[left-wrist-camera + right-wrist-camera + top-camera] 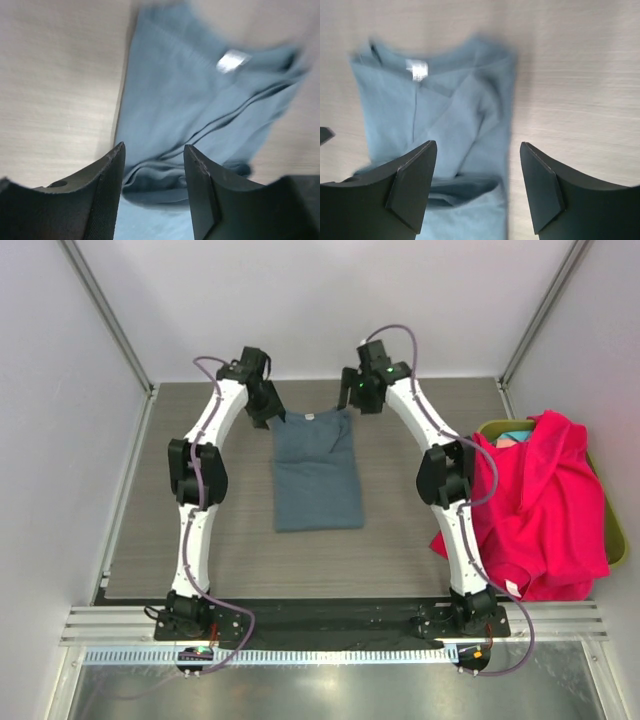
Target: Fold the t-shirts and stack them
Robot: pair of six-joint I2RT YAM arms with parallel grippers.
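Note:
A slate grey-blue t-shirt (317,472) lies flat in the middle of the table, folded into a long rectangle, with its collar and white neck label (309,418) at the far end. My left gripper (272,412) hovers at the collar's left corner, and my right gripper (352,400) at its right corner. The left wrist view shows the left gripper (154,147) open over the t-shirt (190,100), with nothing between its fingers. The right gripper (478,145) is open wider, empty, above the right edge of the t-shirt (445,115). A bright pink-red t-shirt (540,505) hangs over the bin.
The olive-green bin (615,540) stands at the table's right edge, and a bit of teal and pale pink cloth (508,437) shows at its far end. The wood-grain table (200,530) is enclosed by white walls. A metal rail runs along the near edge.

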